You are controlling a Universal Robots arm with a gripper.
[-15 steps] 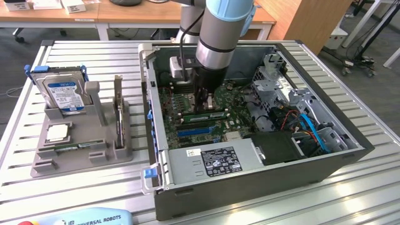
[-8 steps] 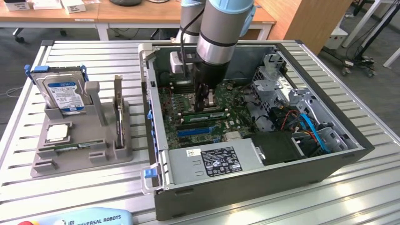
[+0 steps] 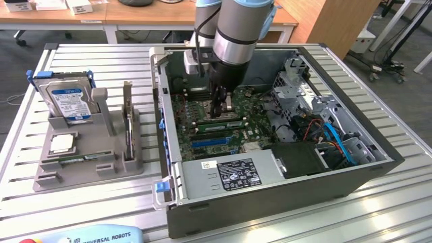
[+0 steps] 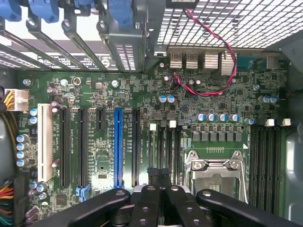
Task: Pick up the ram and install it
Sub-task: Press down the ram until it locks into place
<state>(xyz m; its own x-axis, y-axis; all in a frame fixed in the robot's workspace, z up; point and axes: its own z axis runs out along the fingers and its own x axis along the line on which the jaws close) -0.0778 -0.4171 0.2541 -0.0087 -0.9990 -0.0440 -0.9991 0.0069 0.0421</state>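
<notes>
The arm reaches down into the open computer case (image 3: 378, 167) on the slatted table (image 3: 88, 212), with the claw (image 3: 219, 109) low over the motherboard (image 3: 202, 109), just beside the empty processor socket (image 3: 229, 123). In the wrist view the claw (image 4: 161, 182) has its black fingers (image 4: 152, 177) pressed together, and a thin dark edge shows between the tips, right at the memory slots (image 4: 163, 146) next to the socket (image 4: 215, 168); whether that edge is the ram cannot be told. A green ram (image 3: 214, 120) stick lies in a slot on the board just beside the claw in the exterior view. On the exterior view's left a grey holder (image 3: 88, 169) stands on the table, carrying the hard drive (image 3: 68, 101) upright, a square silver chip (image 3: 62, 143) and another green stick (image 3: 73, 161) lying flat in a low groove
</notes>
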